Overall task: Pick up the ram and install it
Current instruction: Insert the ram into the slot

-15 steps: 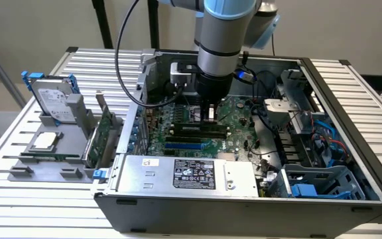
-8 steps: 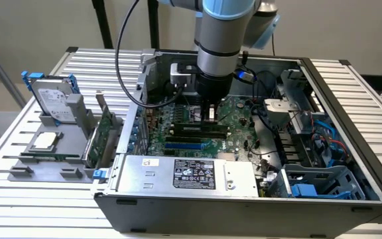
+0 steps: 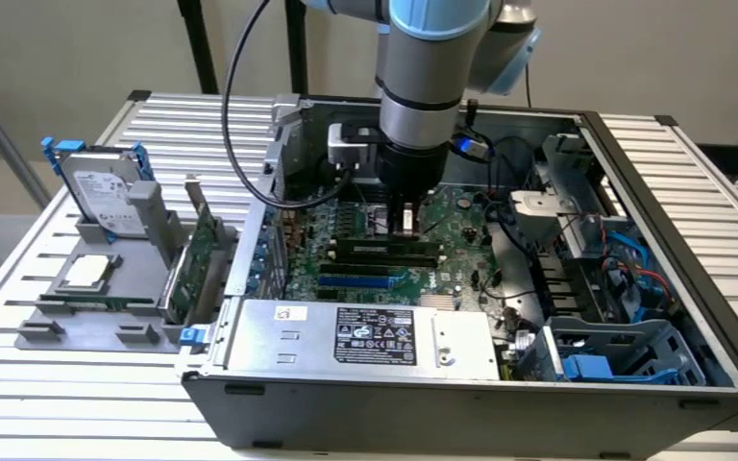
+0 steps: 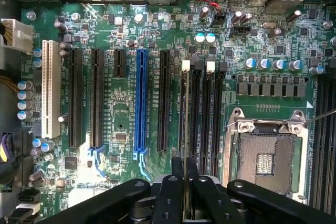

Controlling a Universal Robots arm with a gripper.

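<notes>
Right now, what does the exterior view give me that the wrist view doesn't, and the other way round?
Exterior view: the arm reaching down into the open case, the power supply, and outside the case the hard drive and expansion card in their holder.
Wrist view: the ram edge-on between the fingers, running along a memory slot, plus the white slot and CPU socket.
Both: the hand over the motherboard.
</notes>
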